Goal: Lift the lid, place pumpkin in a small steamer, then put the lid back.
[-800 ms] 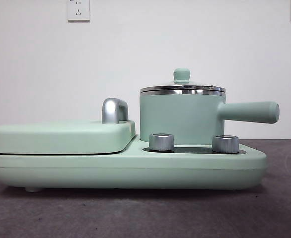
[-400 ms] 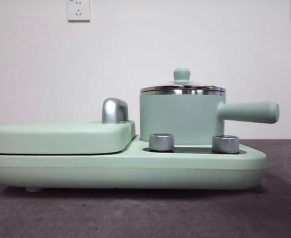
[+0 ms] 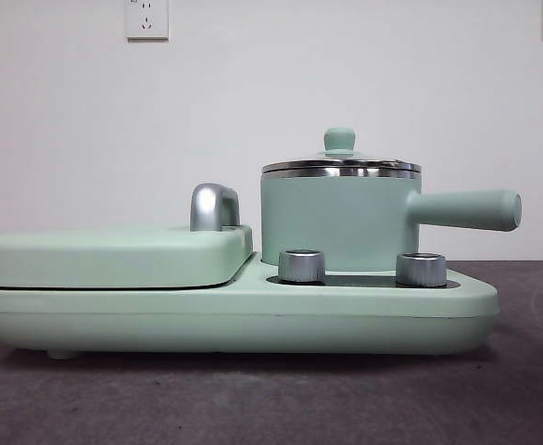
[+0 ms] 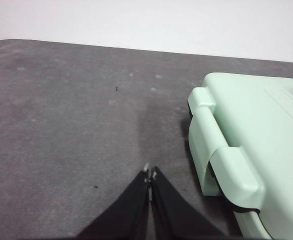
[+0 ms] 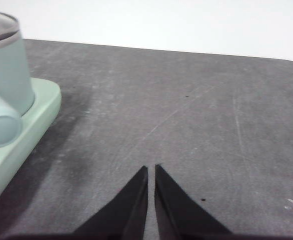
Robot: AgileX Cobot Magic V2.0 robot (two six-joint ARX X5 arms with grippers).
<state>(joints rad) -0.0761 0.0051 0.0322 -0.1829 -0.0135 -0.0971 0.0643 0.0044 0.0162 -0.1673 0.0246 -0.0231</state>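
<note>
Lid sat closed on the small steamer, its steel rim flush with the pot's rim and the mint-green knob upright at centre. The steamer stood on the right half of the mint-green base, behind two silver knobs; its straight side handle projected to the right, ending above the base's right edge. A flat mint-green cover occupied the left half, with a silver arched handle at its right end. No pumpkin appeared in any view.

Open grey table lay to both sides of the base. The front view showed no arm above the pot.

No readable brand or label was visible; two white wall sockets sat on the wall behind.

The left wrist view showed the left tool with jaws pressed together, over bare table beside the cover's hinged end, a detail hidden in the front view. The right wrist view showed the right tool with jaws nearly together, holding nothing, over bare table, well clear of the handle's round end.
</note>
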